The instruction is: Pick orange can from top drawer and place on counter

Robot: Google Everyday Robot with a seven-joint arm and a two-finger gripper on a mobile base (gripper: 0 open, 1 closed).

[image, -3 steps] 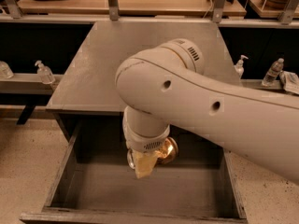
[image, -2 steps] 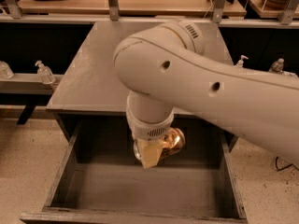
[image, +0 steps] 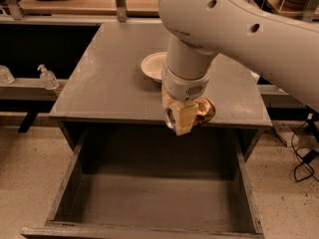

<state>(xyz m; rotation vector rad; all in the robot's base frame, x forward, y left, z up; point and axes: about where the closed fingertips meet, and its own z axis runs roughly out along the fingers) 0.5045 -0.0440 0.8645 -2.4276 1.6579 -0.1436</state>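
Orange can [image: 204, 111], dented, shiny | gripper [image: 185, 122] clasps it over counter [image: 109, 83] edge

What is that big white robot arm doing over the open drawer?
The robot's end effector holds the orange can in the air, right at the front edge of the counter and above the open top drawer. A white bowl sits on the counter behind the arm. The can is not yet set down on the counter.
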